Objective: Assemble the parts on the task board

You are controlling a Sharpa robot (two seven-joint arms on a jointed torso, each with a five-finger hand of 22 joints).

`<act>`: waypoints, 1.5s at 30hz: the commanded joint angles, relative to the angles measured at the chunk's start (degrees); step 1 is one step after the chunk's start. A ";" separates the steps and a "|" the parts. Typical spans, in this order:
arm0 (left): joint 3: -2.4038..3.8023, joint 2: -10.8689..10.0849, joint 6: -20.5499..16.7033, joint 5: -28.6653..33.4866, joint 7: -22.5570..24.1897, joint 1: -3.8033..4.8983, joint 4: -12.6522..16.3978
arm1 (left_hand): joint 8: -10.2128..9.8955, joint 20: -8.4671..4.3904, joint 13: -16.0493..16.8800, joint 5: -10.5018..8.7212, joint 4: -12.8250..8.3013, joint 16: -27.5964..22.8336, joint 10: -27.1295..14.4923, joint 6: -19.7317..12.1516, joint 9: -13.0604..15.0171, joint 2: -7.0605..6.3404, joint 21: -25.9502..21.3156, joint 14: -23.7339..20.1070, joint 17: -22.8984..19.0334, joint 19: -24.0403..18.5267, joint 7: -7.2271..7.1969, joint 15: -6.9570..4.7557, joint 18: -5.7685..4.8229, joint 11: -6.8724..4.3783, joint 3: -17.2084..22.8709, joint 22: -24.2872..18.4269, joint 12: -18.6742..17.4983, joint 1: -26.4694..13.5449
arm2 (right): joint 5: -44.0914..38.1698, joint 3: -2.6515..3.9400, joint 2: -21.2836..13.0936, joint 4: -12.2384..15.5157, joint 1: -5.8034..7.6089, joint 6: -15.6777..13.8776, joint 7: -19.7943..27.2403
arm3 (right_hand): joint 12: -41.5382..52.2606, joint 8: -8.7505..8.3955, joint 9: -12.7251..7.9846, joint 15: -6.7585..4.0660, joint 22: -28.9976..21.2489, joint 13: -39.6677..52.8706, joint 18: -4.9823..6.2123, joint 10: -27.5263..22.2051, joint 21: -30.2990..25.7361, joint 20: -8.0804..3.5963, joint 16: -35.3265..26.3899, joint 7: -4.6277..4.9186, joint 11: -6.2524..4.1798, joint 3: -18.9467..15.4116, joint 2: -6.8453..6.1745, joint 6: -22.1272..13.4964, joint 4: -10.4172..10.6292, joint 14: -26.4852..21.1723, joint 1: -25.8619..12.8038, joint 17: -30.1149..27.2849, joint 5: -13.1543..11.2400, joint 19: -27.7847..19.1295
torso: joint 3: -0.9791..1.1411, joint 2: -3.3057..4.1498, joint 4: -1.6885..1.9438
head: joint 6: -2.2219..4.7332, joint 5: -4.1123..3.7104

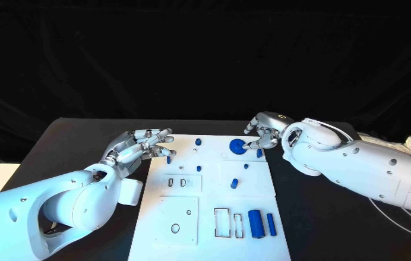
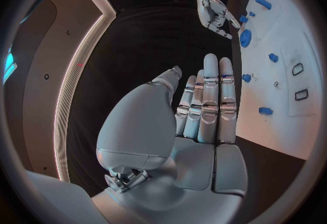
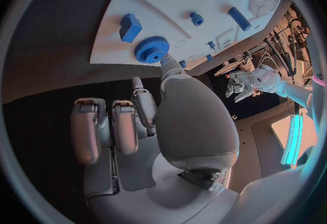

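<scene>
Left hand (image 1: 137, 145) first: I see it hovering over the black table (image 1: 77, 142) just beside the left edge of the white board (image 1: 214, 213), near the board's far corner. Its fingers lie extended and close together, holding nothing; my left wrist view shows the same, the fingers (image 2: 210, 96) straight and side by side with the board beyond them.

Moving right onto the board, I count several blue pieces: a small peg (image 1: 198, 141) near the far edge, another peg (image 1: 234, 183) around the middle, and two upright-lying cylinders (image 1: 255, 222) side by side by the near right corner. A round blue gear (image 1: 237, 147) sits at the board's far right corner.

Further right, my right hand (image 1: 262, 136) is at that same far right corner, just beside the gear. From the right wrist view the thumb tip touches the gear's (image 3: 151, 49) rim while the other fingers (image 3: 112, 126) stay curled back, well off the board. I cannot tell whether it actually pinches the gear.
</scene>
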 commanded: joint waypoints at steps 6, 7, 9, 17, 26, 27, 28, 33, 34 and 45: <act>0.04 0.20 0.93 0.19 0.35 0.06 -0.03 | -0.28 0.16 0.00 -0.25 -0.38 0.02 -0.39 0.18 0.01 -0.67 -0.22 -0.42 0.06 0.21 0.25 -0.08 0.62 0.16 -0.02 -0.06 -0.24 -0.10 | 0.47 0.01 1.36 -1.30 -0.18 4.07 -0.84 | 6.40 0.53 0.24 0.27 6.14 6.18 -1.10 1.91 0.71 0.32 0.67 0.13 0.03 0.30 0.97 0.74 -0.14 4.90 1.30 8.92 0.08 1.63 | -0.08 0.00 0.00 | -0.33 0.11; 0.04 0.20 0.93 0.19 0.35 0.06 -0.03 | -0.28 0.16 0.00 -0.25 -0.38 0.02 -0.39 0.18 0.01 -0.67 -0.22 -0.42 0.06 0.21 0.25 -0.08 0.62 0.16 -0.02 -0.06 -0.24 -0.10 | 0.49 0.00 1.48 -1.40 -0.20 4.10 -0.77 | 7.01 0.56 0.25 0.27 6.24 6.74 -1.12 2.11 0.76 0.32 0.72 0.12 0.03 0.36 1.09 0.82 -0.22 4.92 1.41 9.04 0.08 1.67 | -0.09 0.00 -0.01 | -0.34 0.12; 0.04 0.21 0.95 0.19 0.35 0.06 -0.03 | -0.28 0.16 0.00 -0.25 -0.38 0.02 -0.39 0.18 0.01 -0.67 -0.22 -0.42 0.06 0.21 0.25 -0.08 0.62 0.16 -0.02 -0.06 -0.24 -0.10 | 0.53 0.00 1.79 -1.63 -0.24 4.17 -0.58 | 8.25 0.60 0.27 0.27 6.47 7.87 -1.16 2.54 0.86 0.32 0.85 0.11 0.03 0.49 1.31 0.97 -0.42 4.98 1.66 9.36 0.15 1.77 | -0.11 -0.02 0.02 | -0.36 0.09; 0.04 0.26 0.97 0.19 0.30 0.06 -0.11 | -0.28 0.16 0.00 -0.25 -0.38 0.02 -0.39 0.18 0.01 -0.67 -0.22 -0.42 0.06 0.21 0.25 -0.08 0.62 0.16 -0.02 -0.06 -0.24 -0.10 | 0.25 -0.04 3.25 -2.60 -0.66 3.96 0.20 | 12.89 0.60 0.29 0.37 8.20 11.89 -1.53 4.24 1.66 0.39 1.52 0.17 0.11 0.72 1.99 1.32 -1.24 5.28 2.13 11.04 1.36 2.60 | -0.06 0.05 0.17 | -0.61 0.27; 0.04 0.34 0.99 0.19 0.22 0.06 -0.29 | -0.28 0.16 0.00 -0.25 -0.38 0.02 -0.39 0.18 0.01 -0.67 -0.22 -0.42 0.06 0.21 0.25 -0.08 0.62 0.16 -0.02 -0.06 -0.24 -0.10 | 0.18 -0.06 4.23 -3.84 -0.90 3.64 0.49 | 15.56 0.62 0.30 0.47 9.07 14.08 -1.71 5.30 2.06 0.49 1.81 0.22 0.20 0.92 2.73 1.63 -1.90 5.41 2.18 11.76 1.44 3.01 | -0.09 0.04 0.07 | -0.75 0.47; 0.04 0.35 1.00 0.19 0.20 0.06 -0.29 | -0.28 0.16 0.00 -0.25 -0.38 0.02 -0.39 0.18 0.01 -0.67 -0.22 -0.42 0.06 0.21 0.25 -0.08 0.62 0.16 -0.02 -0.06 -0.24 -0.10 | 0.27 -0.06 4.31 -3.97 -0.91 3.68 0.54 | 15.62 0.64 0.31 0.48 9.11 14.13 -1.72 5.32 2.08 0.50 1.82 0.22 0.20 0.97 2.83 1.70 -1.99 5.42 2.23 11.79 1.46 3.03 | -0.08 0.04 0.05 | -0.75 0.47; 0.04 0.36 1.01 0.19 0.19 0.06 -0.30 | -0.28 0.16 0.00 -0.25 -0.38 0.02 -0.39 0.18 0.01 -0.67 -0.22 -0.42 0.06 0.21 0.25 -0.08 0.62 0.16 -0.02 -0.06 -0.24 -0.10 | 0.34 -0.07 4.40 -4.08 -0.92 3.75 0.59 | 15.71 0.65 0.32 0.48 9.13 14.21 -1.72 5.35 2.08 0.51 1.83 0.22 0.20 1.03 2.95 1.76 -2.09 5.42 2.28 11.82 1.49 3.03 | -0.07 0.03 0.04 | -0.77 0.46; 0.04 0.40 1.06 0.19 0.15 0.06 -0.32 | -0.28 0.16 0.00 -0.25 -0.38 0.02 -0.39 0.18 0.01 -0.67 -0.22 -0.42 0.06 0.21 0.25 -0.08 0.62 0.16 -0.02 -0.06 -0.24 -0.10 | 0.48 -0.10 4.79 -4.36 -0.95 4.23 0.73 | 16.24 0.75 0.36 0.48 9.40 14.64 -1.77 5.56 2.20 0.52 1.93 0.19 0.19 1.26 3.38 2.10 -2.54 5.47 2.54 12.07 1.51 3.15 | -0.06 0.05 0.02 | -0.86 0.47; 0.04 0.41 1.08 0.19 0.14 0.06 -0.33 | -0.28 0.16 0.00 -0.25 -0.38 0.02 -0.39 0.18 0.01 -0.67 -0.22 -0.42 0.06 0.21 0.25 -0.08 0.62 0.16 -0.02 -0.06 -0.24 -0.10 | 0.43 -0.10 4.85 -4.38 -0.97 4.36 0.73 | 16.46 0.83 0.40 0.46 9.46 14.82 -1.79 5.66 2.23 0.52 1.95 0.16 0.17 1.35 3.54 2.30 -2.71 5.47 2.63 12.12 1.47 3.18 | -0.06 0.05 0.06 | -0.88 0.47; 0.04 0.38 1.18 0.19 0.03 0.06 -0.35 | -0.29 0.17 0.03 -0.24 -0.48 0.01 -0.38 0.26 0.03 -0.64 -0.25 -0.46 0.21 0.21 0.23 -0.08 0.64 0.15 0.03 -0.09 -0.26 -0.06 | -6.24 -0.16 4.96 -3.93 -1.36 2.31 0.26 | 19.34 2.90 1.44 -0.68 11.45 16.96 -2.21 6.97 3.09 -0.37 2.48 -1.47 -1.23 6.42 6.69 7.46 -7.01 5.75 6.89 13.59 -5.03 4.15 | -0.08 0.03 0.03 | -1.04 0.54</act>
